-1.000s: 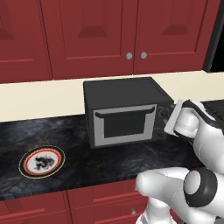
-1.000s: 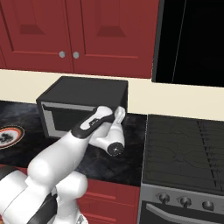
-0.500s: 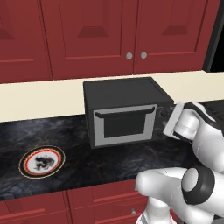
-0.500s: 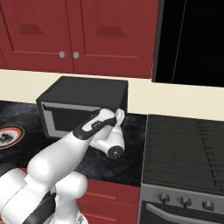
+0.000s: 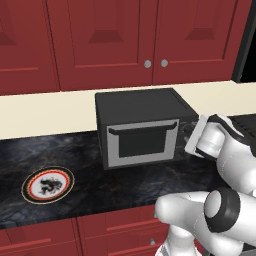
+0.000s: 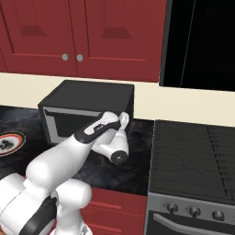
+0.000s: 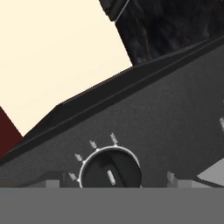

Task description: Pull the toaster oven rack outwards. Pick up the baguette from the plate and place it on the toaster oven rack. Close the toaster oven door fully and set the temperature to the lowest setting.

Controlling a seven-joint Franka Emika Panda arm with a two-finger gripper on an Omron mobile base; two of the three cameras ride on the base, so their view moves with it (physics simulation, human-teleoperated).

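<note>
Hand view shows a round black temperature dial with a silver ring and white tick marks on the matte black boxy toaster oven, close ahead and centred low between the gripper's small dark finger tips. These stand apart on either side of the dial; no contact is confirmed. The light grey toaster oven door with dark window appears shut. The round white plate with red-orange rim lies well to the left on the dark marbled counter, bare of bread. Judgement: final step, setting lowest temperature. Advance squarely, close on the dial evenly, then turn to the lowest mark. Against a second ago, the wrist has crept nearer the panel.
</note>
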